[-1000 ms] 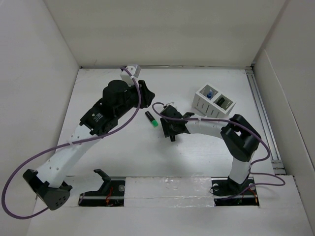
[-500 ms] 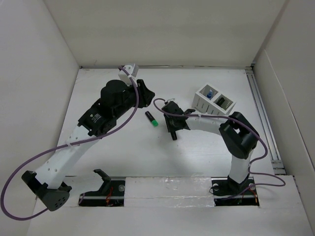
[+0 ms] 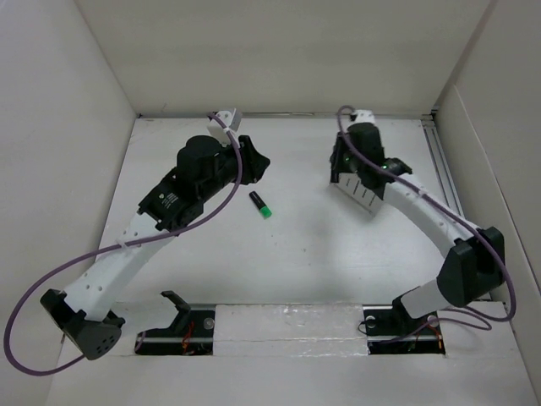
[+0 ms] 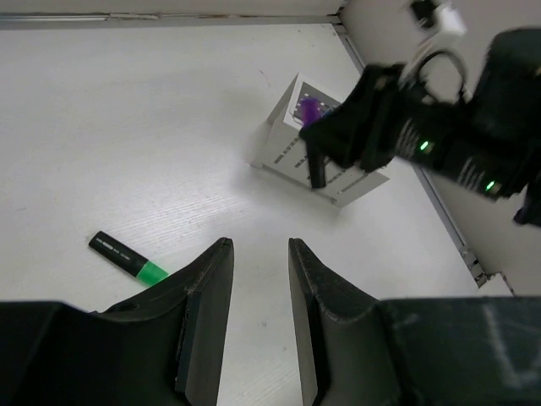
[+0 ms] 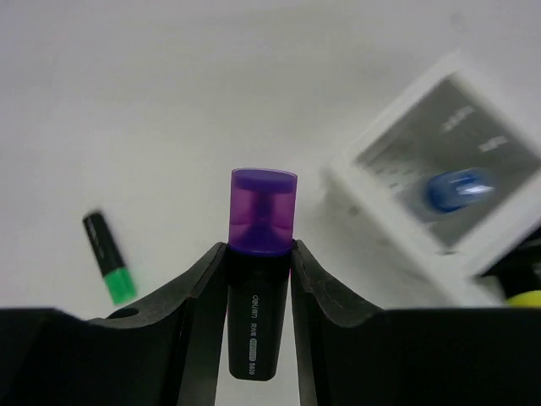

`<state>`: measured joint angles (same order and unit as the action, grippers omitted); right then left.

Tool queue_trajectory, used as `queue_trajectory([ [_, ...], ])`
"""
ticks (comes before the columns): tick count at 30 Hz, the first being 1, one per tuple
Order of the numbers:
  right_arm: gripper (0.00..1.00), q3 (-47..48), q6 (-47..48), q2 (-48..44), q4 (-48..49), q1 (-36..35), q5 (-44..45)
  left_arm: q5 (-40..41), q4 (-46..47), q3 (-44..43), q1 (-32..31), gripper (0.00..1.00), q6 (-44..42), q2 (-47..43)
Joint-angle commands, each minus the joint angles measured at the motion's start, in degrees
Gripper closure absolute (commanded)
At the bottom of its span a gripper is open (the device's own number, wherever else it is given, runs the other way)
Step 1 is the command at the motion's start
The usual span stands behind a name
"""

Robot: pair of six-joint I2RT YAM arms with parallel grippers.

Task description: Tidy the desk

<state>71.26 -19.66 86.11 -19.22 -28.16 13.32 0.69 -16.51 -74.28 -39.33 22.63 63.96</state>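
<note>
The desk [image 3: 296, 254] is a white tabletop. A black highlighter with a green cap [image 3: 260, 205] lies on it near the middle; it also shows in the left wrist view [image 4: 128, 257] and the right wrist view [image 5: 110, 258]. My right gripper [image 5: 260, 247] is shut on a black highlighter with a purple cap [image 5: 262, 254], held in the air beside the small white two-compartment box [image 5: 439, 194]. From above, the right gripper [image 3: 347, 161] hangs over the box's left end [image 3: 362, 194]. My left gripper [image 4: 258, 245] is open and empty, above the desk just beyond the green highlighter.
The box holds a blue-capped pen [image 5: 456, 190], and something yellow [image 5: 524, 298] shows at its edge. A metal rail [image 3: 448, 186] runs along the desk's right side. White panel walls stand at the left, back and right.
My right arm has swung from the middle of the desk up and away to the box, carrying the purple highlighter. The left arm has hardly moved.
</note>
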Motion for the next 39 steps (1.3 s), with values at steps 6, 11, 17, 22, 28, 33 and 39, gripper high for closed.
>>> queue_trajectory([
  [6, 0.94, 3.61, 1.20, -0.24, 2.96, 19.01, 5.83, -2.10, 3.07, -1.83, -0.22, 0.71, -0.57, 0.90],
  [11, 0.94, 5.90, 2.78, 2.84, 2.96, 22.19, 10.13, -1.30, 2.36, -2.45, -0.22, 0.71, -1.10, 0.81],
  [17, 0.93, 3.46, 3.76, 3.28, 4.45, 21.41, 16.37, 2.30, 1.75, -1.75, -0.22, 0.71, -1.27, -0.42],
  [22, 0.93, -0.86, 1.47, 1.35, 5.16, 20.26, 20.85, 2.21, 1.57, -1.92, -0.22, 0.71, -1.19, -0.07],
  [28, 0.89, -2.80, -1.43, 1.70, 1.91, 19.73, 24.37, 1.25, 2.10, -2.62, -0.22, 0.71, -1.10, 0.81],
  [33, 0.81, -3.58, -3.27, 1.09, 1.12, 18.68, 25.61, 0.98, 1.92, -2.27, -0.22, 0.71, -1.10, 0.99],
  [39, 0.54, -4.20, -1.71, -2.78, 3.66, 17.62, 21.75, 0.98, 1.92, -1.66, -0.22, 0.71, -1.01, 0.55],
])
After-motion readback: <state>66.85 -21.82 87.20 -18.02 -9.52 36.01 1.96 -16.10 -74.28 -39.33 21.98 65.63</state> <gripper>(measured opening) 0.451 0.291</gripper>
